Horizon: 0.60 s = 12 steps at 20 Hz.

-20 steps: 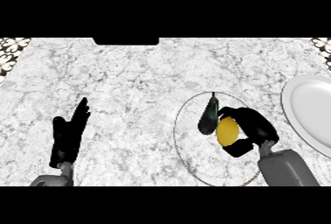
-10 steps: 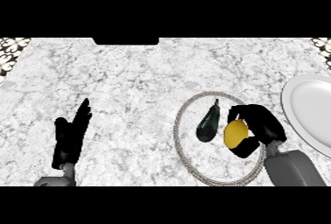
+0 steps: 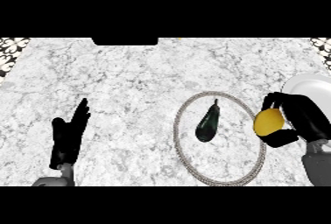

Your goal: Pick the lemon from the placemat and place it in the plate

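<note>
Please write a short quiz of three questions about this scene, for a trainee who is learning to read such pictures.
1. Which hand has its fingers curled round the lemon? A. left hand B. right hand C. neither
2. True or false: the lemon already lies in the plate.
3. Fill in: inside the round placemat lies a dark ____.
Key: 1 B; 2 false, the hand holds it; 3 eggplant.

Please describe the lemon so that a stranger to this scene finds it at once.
On the marble counter, look right, to the rim of the round placemat nearest the white plate. There the right robot hand curls round the lemon: the only yellow thing, unlike the dark, long vegetable lying on the placemat.
</note>
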Motion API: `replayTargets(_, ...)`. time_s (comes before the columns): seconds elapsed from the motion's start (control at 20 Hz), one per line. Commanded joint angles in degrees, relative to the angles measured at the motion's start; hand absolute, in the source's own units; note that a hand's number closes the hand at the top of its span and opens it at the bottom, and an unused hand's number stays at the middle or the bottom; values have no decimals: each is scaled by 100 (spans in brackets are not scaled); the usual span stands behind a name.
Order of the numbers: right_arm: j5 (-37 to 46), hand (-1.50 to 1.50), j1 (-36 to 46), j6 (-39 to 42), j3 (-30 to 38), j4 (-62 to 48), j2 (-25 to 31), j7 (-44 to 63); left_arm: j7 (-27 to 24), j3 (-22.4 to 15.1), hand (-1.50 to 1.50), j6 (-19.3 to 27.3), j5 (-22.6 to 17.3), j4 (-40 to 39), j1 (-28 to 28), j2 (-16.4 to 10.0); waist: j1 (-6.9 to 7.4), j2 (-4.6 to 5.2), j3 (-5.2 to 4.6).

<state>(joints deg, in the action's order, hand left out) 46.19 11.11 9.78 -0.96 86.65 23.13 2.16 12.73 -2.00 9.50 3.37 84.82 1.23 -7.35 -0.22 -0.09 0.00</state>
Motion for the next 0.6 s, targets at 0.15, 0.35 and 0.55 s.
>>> replayTargets(0.15, -216, 150, -368, -640, 750, 1477, -126, 342, -63, 272, 0, -168, -169, -66, -51, -199, -73, -21, -4)
replayTargets(0.35, -319, 150, -207, -488, 1419, 1771, 187, 745, 77, 25, 0, -50, -2, -19, 72, 45, -27, -4, -2)
replayTargets(0.55, -480, 150, -140, -487, 1975, 1389, 370, 691, -64, 22, 0, 44, 136, -313, 113, 140, 1, 9, -1)
